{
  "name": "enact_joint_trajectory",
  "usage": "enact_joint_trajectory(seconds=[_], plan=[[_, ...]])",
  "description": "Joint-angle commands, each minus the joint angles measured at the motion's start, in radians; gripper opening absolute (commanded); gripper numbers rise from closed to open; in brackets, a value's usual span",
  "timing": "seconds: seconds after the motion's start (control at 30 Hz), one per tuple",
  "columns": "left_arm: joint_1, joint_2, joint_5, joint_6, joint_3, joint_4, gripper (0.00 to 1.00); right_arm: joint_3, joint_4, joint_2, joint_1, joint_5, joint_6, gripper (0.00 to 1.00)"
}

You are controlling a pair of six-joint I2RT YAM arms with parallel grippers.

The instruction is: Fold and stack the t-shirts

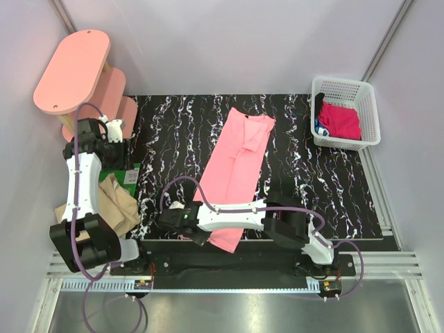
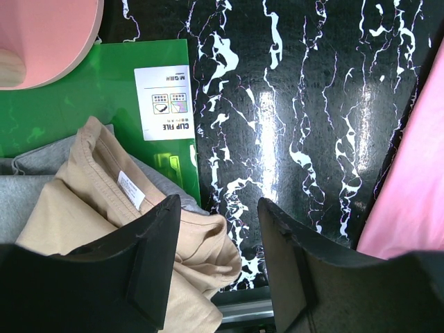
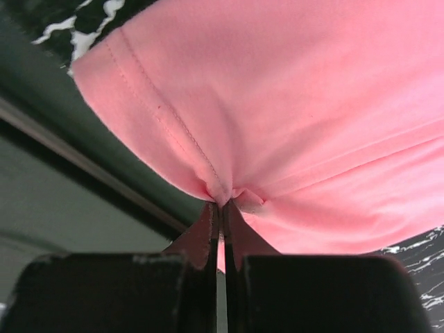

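The salmon-pink t-shirt (image 1: 239, 163) lies folded lengthwise in the middle of the black marbled table, its near hem hanging over the front edge. My right gripper (image 1: 205, 234) is shut on that hem; in the right wrist view the closed tips (image 3: 222, 205) pinch the pink cloth (image 3: 291, 104) just inside its stitched edge. The tan-beige t-shirt (image 1: 114, 201) lies bunched at the near left, also showing in the left wrist view (image 2: 76, 208). My left gripper (image 1: 112, 142) hangs above it, open and empty (image 2: 218, 257). The magenta-red t-shirt (image 1: 340, 119) lies in the basket.
The white lattice basket (image 1: 371, 104) stands at the far right. Pink oval shelf boards (image 1: 73, 69) stand at the far left. A green clip file (image 2: 90, 90) and grey cloth (image 2: 21, 201) lie under the tan shirt. A metal rail (image 1: 229, 267) runs along the front edge.
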Motion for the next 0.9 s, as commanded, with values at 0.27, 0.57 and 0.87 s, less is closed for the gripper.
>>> enact_joint_trajectory(seconds=[0.27, 0.57, 0.87], plan=[[0.018, -0.035, 0.013, 0.015, 0.026, 0.019, 0.54, 0.097, -0.152, -0.198, 0.053, -0.041, 0.042, 0.0], [0.019, -0.03, 0.025, -0.002, 0.047, 0.013, 0.54, 0.268, -0.138, -0.174, 0.035, -0.137, 0.001, 0.0], [0.019, -0.036, 0.007, 0.012, 0.072, -0.005, 0.55, 0.284, -0.097, -0.178, -0.023, -0.214, -0.01, 0.0]])
